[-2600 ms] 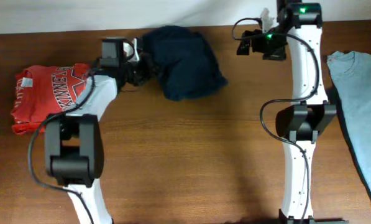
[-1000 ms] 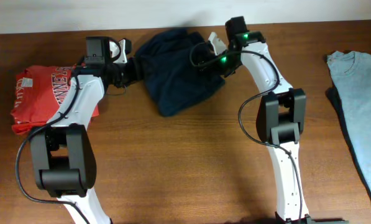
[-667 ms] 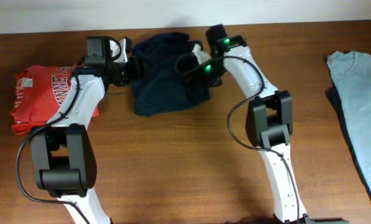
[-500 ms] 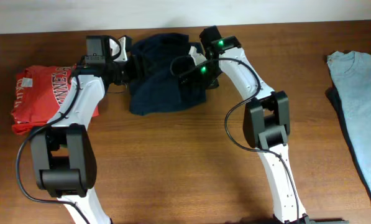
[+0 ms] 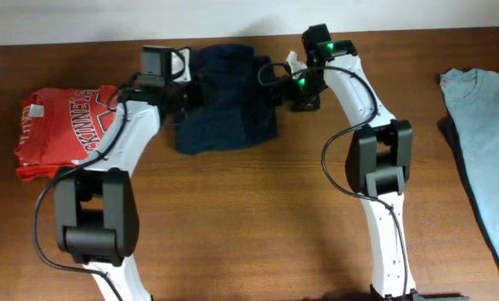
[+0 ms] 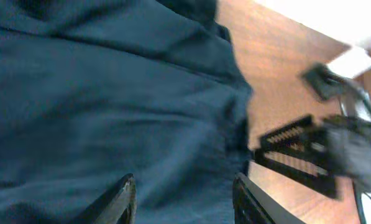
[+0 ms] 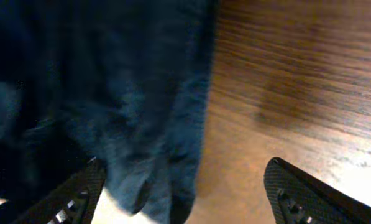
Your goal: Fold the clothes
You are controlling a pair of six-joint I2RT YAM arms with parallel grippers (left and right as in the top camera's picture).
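The dark navy garment point(image 5: 224, 104) lies in the upper middle of the overhead view as a compact, roughly squared bundle on the table point(image 5: 249, 217). The left gripper point(image 6: 185, 199) hangs just over the cloth on the bundle's left side, its fingers spread and grasping nothing. The right gripper point(image 7: 185, 193) is likewise wide apart at the bundle's right edge, with the cloth's border and bare wood between its fingers. At the left of the frame the red white-lettered shirt point(image 5: 65, 125) sits as a folded packet, which looks finished to me. The navy one seems nearly done, perhaps wanting its rumpled edges tidied. The pale grey-blue T-shirt point(image 5: 483, 125) at the right edge lies spread flat, partly out of frame, and I'd judge it not yet folded.
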